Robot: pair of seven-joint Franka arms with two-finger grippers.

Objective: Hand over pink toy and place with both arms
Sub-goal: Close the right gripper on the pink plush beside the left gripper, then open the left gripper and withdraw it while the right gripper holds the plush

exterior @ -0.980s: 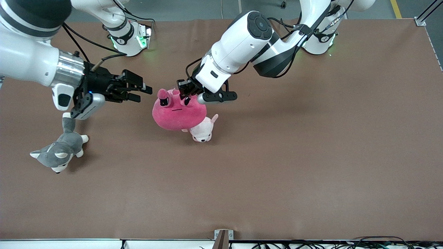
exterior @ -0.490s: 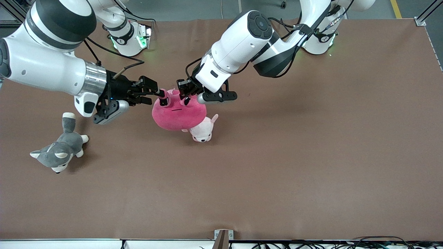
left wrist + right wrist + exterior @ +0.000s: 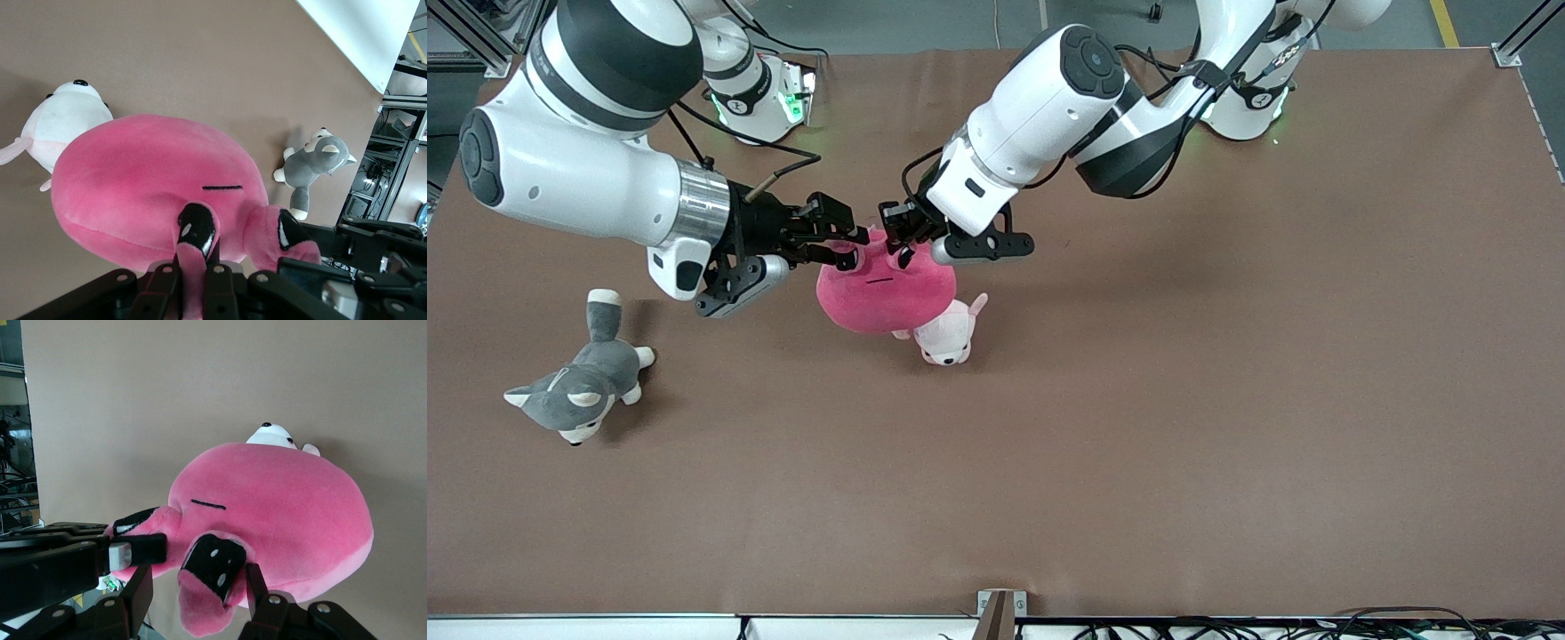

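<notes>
The pink toy [image 3: 885, 293] hangs in the air over the middle of the table, just above the small pale plush. My left gripper [image 3: 903, 238] is shut on one of its ear nubs; the left wrist view shows the gripper [image 3: 193, 287] pinching the nub above the toy's body [image 3: 153, 173]. My right gripper [image 3: 847, 252] is open at the toy's other ear nub. In the right wrist view my right gripper [image 3: 198, 577] straddles that nub of the toy [image 3: 280, 507]; one finger touches it and the other stands apart.
A small pale pink-and-white plush [image 3: 947, 336] lies on the table partly under the pink toy. A grey-and-white husky plush [image 3: 578, 387] lies toward the right arm's end. Both arms reach in over the table's middle.
My right gripper has moved a little closer to the toy, and its open fingers now straddle an ear nub. The left gripper and toy have barely moved.
</notes>
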